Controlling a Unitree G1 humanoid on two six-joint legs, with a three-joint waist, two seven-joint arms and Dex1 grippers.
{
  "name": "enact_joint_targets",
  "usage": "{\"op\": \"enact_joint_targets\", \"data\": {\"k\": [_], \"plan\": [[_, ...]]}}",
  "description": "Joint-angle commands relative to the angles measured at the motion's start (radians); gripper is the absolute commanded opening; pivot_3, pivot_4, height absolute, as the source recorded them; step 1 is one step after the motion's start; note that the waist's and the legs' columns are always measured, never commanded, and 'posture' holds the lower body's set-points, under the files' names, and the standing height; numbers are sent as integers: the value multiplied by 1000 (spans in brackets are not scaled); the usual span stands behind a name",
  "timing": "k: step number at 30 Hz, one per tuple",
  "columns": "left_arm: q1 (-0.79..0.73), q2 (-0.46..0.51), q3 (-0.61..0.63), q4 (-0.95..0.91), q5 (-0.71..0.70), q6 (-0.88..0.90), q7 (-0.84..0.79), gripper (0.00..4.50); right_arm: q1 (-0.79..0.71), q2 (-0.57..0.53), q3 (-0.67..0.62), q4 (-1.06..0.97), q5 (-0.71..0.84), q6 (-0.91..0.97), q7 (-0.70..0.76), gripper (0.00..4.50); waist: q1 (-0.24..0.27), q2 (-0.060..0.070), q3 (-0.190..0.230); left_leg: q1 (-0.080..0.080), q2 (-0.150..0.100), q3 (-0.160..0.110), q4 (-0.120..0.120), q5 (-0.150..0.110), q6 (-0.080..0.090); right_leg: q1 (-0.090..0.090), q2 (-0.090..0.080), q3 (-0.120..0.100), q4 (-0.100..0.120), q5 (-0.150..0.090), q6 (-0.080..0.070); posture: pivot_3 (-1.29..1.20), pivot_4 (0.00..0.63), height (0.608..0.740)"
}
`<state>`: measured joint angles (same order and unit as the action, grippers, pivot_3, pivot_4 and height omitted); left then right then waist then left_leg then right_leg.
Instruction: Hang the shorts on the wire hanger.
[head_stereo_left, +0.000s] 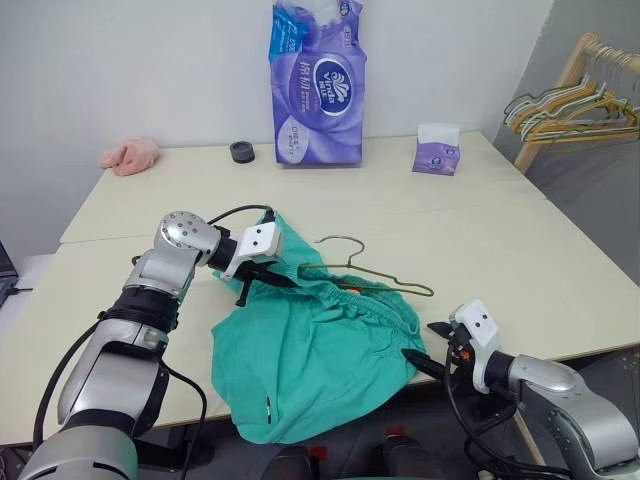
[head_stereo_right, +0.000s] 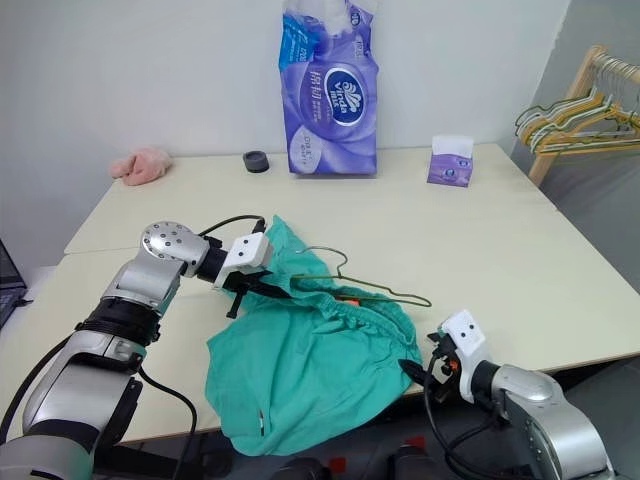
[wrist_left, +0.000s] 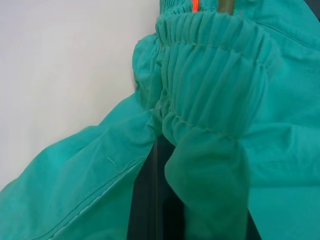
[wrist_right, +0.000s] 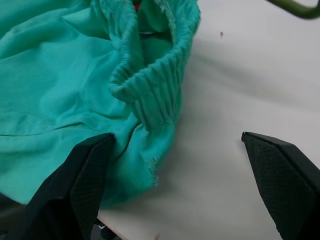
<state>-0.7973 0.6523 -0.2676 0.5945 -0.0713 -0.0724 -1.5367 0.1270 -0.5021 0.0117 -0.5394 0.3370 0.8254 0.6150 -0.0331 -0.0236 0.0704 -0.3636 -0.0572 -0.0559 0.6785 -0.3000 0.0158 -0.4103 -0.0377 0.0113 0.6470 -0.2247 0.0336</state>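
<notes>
On a pale desk (head_stereo_left: 560, 270) seen from above, a pink cloth lump (head_stereo_left: 129, 155) lies at the far left edge, with a small dark ring (head_stereo_left: 242, 152) just to its right. In the near middle, the left pincer (head_stereo_left: 262, 277) is clamped together on the gathered waistband of the teal shorts (head_stereo_left: 300, 360), at the shorts' far left corner; its fingertips are buried in folds of cloth and hard to make out. The shorts spread rumpled toward the near edge of the desk, and their lowest part hangs over it. A small orange tag (head_stereo_left: 350, 289) peeks from inside the waistband. The wire hanger (head_stereo_left: 375, 272) lies flat on the far side of the shorts, its hook pointing left; its near part is hidden under the waistband. A tall purple tissue pack (head_stereo_left: 318, 85) stands at the far middle, its top cut off, and a small purple tissue box (head_stereo_left: 437, 150) sits to its right. At the near right, the right pincer (head_stereo_left: 432, 347) has its fingers wide apart, holding nothing, just beside the right end of the waistband. At the far right, beyond the desk, a wooden rack (head_stereo_left: 560, 90) holds more hangers, partly cut off.
</notes>
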Motion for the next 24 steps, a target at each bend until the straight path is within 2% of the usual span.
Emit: {"op": "enact_joint_targets", "data": {"k": [1,4,12,13,17,24], "plan": [[-29,5,28,-21,-8,-1,9,0,-36,18,6,6,39,29,-11,3796,-2,0,0,0,0,0,0,0,0,0,0,0,0,0,0,-131,41,740],[-25,7,30,-30,-12,5,10,0,-52,28,3,18,46,43,-25,2930,-5,0,0,0,0,1,0,0,0,0,0,1,1,0,0,-128,41,740],[-15,15,38,-48,-22,16,7,0,-94,61,-44,31,85,75,-70,180,-8,1,0,0,0,1,0,0,0,0,0,1,1,0,0,-128,39,740],[-14,16,39,-50,-23,18,6,0,-95,60,-48,32,88,77,-73,20,-8,1,0,0,0,1,0,0,0,0,0,1,0,0,0,-128,39,740],[-12,39,57,-74,-44,31,-11,0,-116,65,-159,53,173,156,-88,20,-9,1,0,0,0,1,0,0,0,0,0,1,0,0,0,-130,41,740],[14,84,44,-134,-73,100,-69,0,-115,22,-180,42,209,182,-90,20,-11,1,0,0,0,1,0,0,0,0,0,1,1,0,0,-130,44,740]]}}
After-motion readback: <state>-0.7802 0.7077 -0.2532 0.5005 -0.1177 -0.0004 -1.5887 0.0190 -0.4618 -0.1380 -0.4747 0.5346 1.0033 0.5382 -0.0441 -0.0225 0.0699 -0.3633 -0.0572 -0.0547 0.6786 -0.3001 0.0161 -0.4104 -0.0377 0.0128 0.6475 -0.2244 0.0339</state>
